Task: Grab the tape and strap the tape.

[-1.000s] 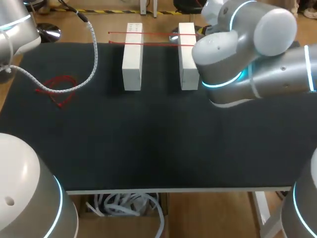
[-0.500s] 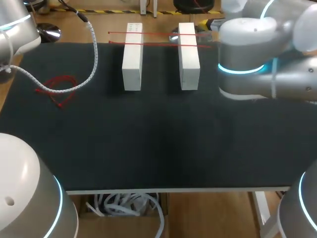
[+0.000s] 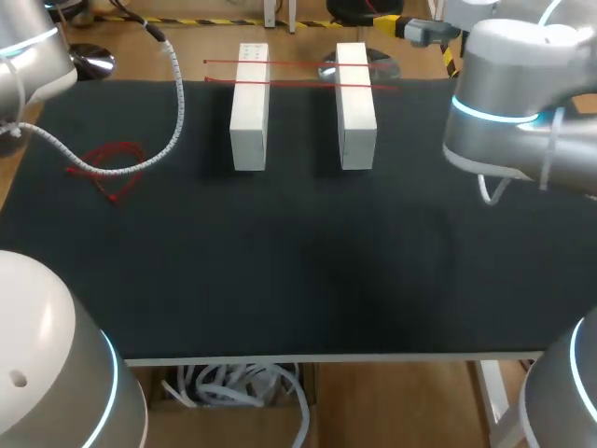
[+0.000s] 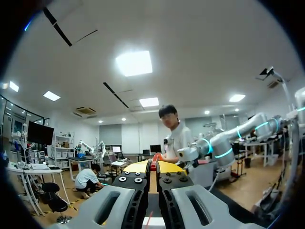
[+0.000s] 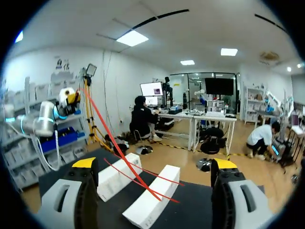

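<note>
Two white blocks [image 3: 249, 107] [image 3: 355, 105] stand side by side at the table's far middle. Thin red tape [image 3: 298, 84] runs across their tops in two strands. In the right wrist view one strand of the tape [image 5: 125, 160] rises from the blocks [image 5: 152, 200] to my left arm's gripper [image 5: 70, 98], which is up in the air. The left wrist view shows that left gripper [image 4: 153, 167] shut, with a bit of red tape [image 4: 155, 157] pinched between its yellow tips. My right gripper [image 5: 153, 167] is open wide and holds nothing; the blocks lie ahead of it.
A loose bundle of red tape [image 3: 112, 166] lies on the black table mat [image 3: 298, 271] at the far left. A white spiral cable [image 3: 177, 107] from my left arm hangs over that corner. My right arm's bulky elbow [image 3: 513, 103] stands over the far right.
My right arm has swung to the right, away from the blocks, uncovering the right block and the tape ends. The left arm, blocks and tape have stayed put.
</note>
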`<state>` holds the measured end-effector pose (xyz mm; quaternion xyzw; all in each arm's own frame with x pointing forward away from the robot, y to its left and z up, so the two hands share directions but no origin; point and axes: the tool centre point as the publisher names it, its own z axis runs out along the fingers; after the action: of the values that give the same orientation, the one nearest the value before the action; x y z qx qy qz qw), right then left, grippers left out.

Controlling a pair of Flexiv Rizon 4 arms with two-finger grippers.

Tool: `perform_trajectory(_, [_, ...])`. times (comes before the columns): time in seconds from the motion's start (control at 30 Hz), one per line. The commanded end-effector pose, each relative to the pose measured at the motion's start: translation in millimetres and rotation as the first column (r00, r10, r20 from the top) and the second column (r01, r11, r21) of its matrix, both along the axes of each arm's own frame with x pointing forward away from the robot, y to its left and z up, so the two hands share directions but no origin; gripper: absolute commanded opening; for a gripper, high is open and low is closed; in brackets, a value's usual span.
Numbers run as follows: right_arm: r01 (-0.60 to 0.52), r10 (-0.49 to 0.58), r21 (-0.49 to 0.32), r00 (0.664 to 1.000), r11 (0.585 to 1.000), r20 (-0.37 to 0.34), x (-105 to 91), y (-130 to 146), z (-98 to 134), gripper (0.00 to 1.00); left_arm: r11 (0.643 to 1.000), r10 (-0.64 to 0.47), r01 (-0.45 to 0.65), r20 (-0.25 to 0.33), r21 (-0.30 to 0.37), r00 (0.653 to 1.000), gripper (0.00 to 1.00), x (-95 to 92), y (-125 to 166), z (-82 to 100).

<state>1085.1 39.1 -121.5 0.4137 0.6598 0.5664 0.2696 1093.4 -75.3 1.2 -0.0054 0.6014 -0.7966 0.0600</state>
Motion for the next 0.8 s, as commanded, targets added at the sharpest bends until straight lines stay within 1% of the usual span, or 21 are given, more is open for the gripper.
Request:
perform_trajectory(0.03, [-0.042,0.008,0.338,0.995,0.940,0.100,-6.3,5,10,1.00,1.000,-0.003,0.003,0.001,-0.001,1.000,0.00,1.0,0,-0.6])
perform_trajectory(0.1, [-0.010,-0.035,0.407,0.994,0.913,0.102,-14.1,13,12,1.00,1.000,-0.003,0.003,0.001,-0.001,1.000,0.00,1.0,0,-0.6])
perform_trajectory(0.13, [0.045,-0.103,0.488,0.990,0.872,0.093,-21.8,17,11,1.00,1.000,-0.003,0.003,0.001,-0.001,1.000,0.00,1.0,0,-0.6])
perform_trajectory(0.17, [0.061,-0.121,0.512,0.989,0.857,0.086,-27.0,21,11,1.00,1.000,-0.003,0.003,0.001,-0.001,1.000,0.00,1.0,0,-0.6])
perform_trajectory(0.2, [0.090,-0.165,0.565,0.983,0.820,0.083,-32.0,24,10,1.00,1.000,-0.003,0.003,0.001,-0.001,1.000,0.00,1.0,0,-0.6])
perform_trajectory(0.23, [0.090,-0.167,0.596,0.983,0.798,0.075,-37.3,28,11,1.00,1.000,-0.003,0.003,0.001,-0.001,1.000,0.00,1.0,0,-0.6])
perform_trajectory(0.3, [0.089,-0.184,0.636,0.979,0.766,0.084,-46.4,36,15,1.00,1.000,-0.003,0.003,0.001,-0.001,1.000,0.00,1.0,0,-0.6])
perform_trajectory(0.33, [0.108,-0.203,0.657,0.977,0.746,0.070,-49.5,38,15,1.00,1.000,-0.003,0.003,0.001,-0.001,1.000,0.00,1.0,0,-0.6])
perform_trajectory(0.37, [0.122,-0.222,0.688,0.973,0.716,0.059,-52.3,39,16,1.00,1.000,-0.003,0.003,0.001,-0.001,1.000,0.00,1.0,0,-0.6])
perform_trajectory(0.4, [0.123,-0.235,0.703,0.970,0.700,0.064,-53.3,39,15,1.00,1.000,-0.003,0.003,0.001,-0.001,1.000,0.00,1.0,0,-0.6])
perform_trajectory(0.47, [0.147,-0.265,0.733,0.963,0.664,0.046,-58.3,39,18,1.00,1.000,-0.003,0.003,0.001,-0.001,1.000,0.00,1.0,0,-0.6])
perform_trajectory(0.5, [0.149,-0.261,0.726,0.964,0.671,0.044,-59.3,39,19,1.00,1.000,-0.003,0.003,0.001,-0.001,1.000,0.00,1.0,0,-0.6])
perform_trajectory(0.53, [0.179,-0.278,0.725,0.960,0.665,0.018,-59.6,37,18,1.00,1.000,-0.003,0.003,0.001,-0.001,1.000,0.00,1.0,0,-0.6])
perform_trajectory(0.57, [0.195,-0.299,0.741,0.954,0.642,0.008,-60.7,35,18,1.00,1.000,-0.003,0.003,0.001,-0.001,1.000,0.00,1.0,0,-0.6])
perform_trajectory(0.6, [0.185,-0.289,0.731,0.957,0.657,0.017,-61.2,36,20,1.00,1.000,-0.003,0.003,0.001,-0.001,1.000,0.00,1.0,0,-0.6])
perform_trajectory(0.63, [0.212,-0.316,0.737,0.949,0.642,0.002,-61.0,34,21,1.00,1.000,-0.003,0.003,0.001,-0.001,1.000,0.00,1.0,0,-0.6])
perform_trajectory(0.67, [0.215,-0.323,0.736,0.947,0.642,0.004,-60.0,33,21,1.00,1.000,-0.003,0.003,0.001,-0.001,1.000,0.00,1.0,0,-0.6])
perform_trajectory(0.73, [0.239,-0.363,0.770,0.932,0.592,-0.010,-57.5,31,21,1.00,1.000,-0.003,0.003,0.001,-0.001,1.000,0.00,1.0,0,-0.6])
perform_trajectory(0.8, [0.204,-0.380,0.826,0.925,0.525,0.013,-55.1,34,22,1.00,1.000,-0.003,0.003,0.001,-0.001,1.000,0.00,1.0,0,-0.6])
